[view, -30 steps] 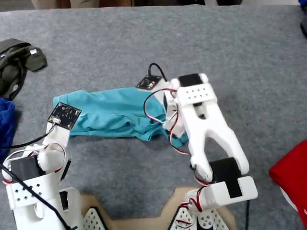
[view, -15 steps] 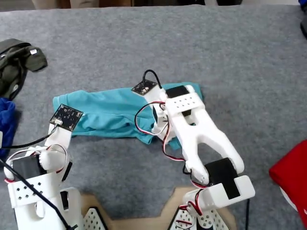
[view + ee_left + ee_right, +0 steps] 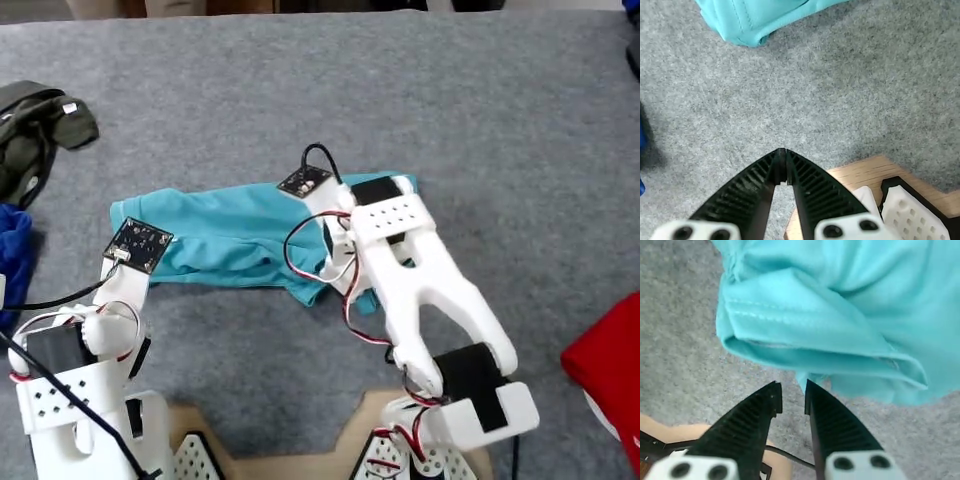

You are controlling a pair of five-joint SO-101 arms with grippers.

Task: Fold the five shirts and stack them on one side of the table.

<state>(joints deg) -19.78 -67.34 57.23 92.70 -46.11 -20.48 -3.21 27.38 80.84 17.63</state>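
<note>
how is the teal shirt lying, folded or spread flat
Folded over, roughly: the teal shirt lies as a long band with layered hems, bunched at one end.

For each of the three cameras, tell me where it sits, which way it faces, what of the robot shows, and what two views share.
High view: fixed above, looking down on the grey table; the left arm and right arm show.
Left wrist view: on the left wrist, facing the table past the shut left gripper.
Right wrist view: on the right wrist, facing down past the nearly shut right gripper.
Shared: all three show the teal shirt.
</note>
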